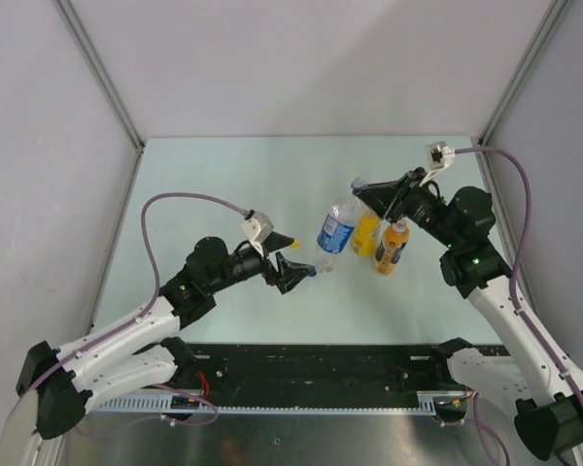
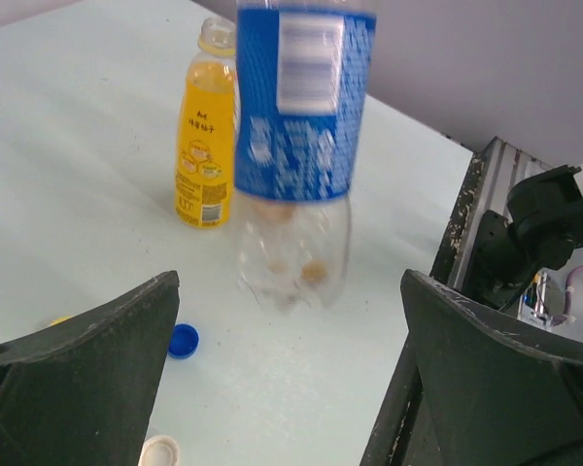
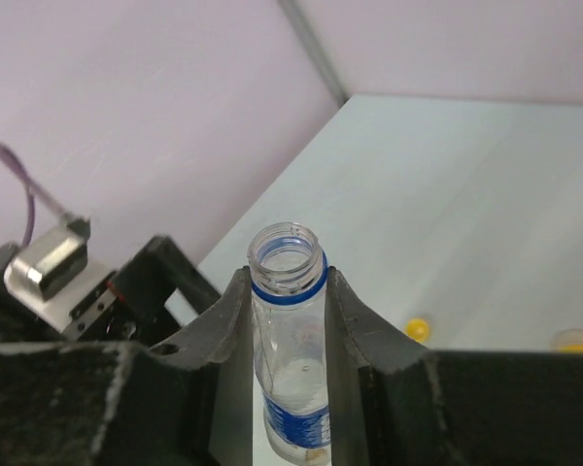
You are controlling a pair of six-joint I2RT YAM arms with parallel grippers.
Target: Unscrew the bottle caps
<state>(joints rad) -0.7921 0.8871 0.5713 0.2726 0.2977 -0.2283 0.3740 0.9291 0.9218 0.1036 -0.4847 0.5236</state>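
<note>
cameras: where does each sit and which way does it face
Top external: above and behind, looking down on the table; left arm and right arm show.
Left wrist: on the left arm, facing the water bottle; open pincer fingers show.
Right wrist: on the right arm, over the bottle's neck; pincer shut on it.
Shared: the water bottle.

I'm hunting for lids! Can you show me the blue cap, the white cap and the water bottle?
blue cap [image 2: 183,341], left wrist view, its round middle
white cap [image 2: 159,452], left wrist view, its visible middle
water bottle [image 2: 301,107], left wrist view, its blue label
</note>
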